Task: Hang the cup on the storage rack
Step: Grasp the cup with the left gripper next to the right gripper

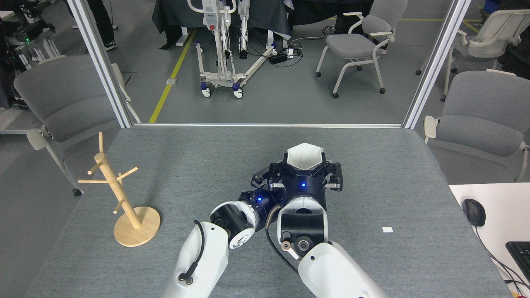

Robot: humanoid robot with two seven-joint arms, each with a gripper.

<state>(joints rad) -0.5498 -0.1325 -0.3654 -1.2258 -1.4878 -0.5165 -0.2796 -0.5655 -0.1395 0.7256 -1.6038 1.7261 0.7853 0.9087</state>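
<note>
The white faceted cup point(305, 153) is held mouth-up above the middle of the table, and my right gripper point(305, 167) is shut on its lower body from the near side. My left gripper point(267, 179) is pressed close against the right gripper's left side, just left of the cup. Its one visible finger point(259, 178) is spread outward, so it looks open with nothing in it; the other finger is hidden behind the right gripper. The storage rack point(117, 191), a light wooden peg tree on a round base, stands at the table's left side, far from both grippers.
The grey table point(198, 157) ends at a metal frame point(265, 124) behind the cup. A small white tag point(387, 229) lies at the right. A white desk with a mouse point(473, 212) and keyboard point(521, 253) adjoins the right edge. Grey chairs point(62, 103) flank the table.
</note>
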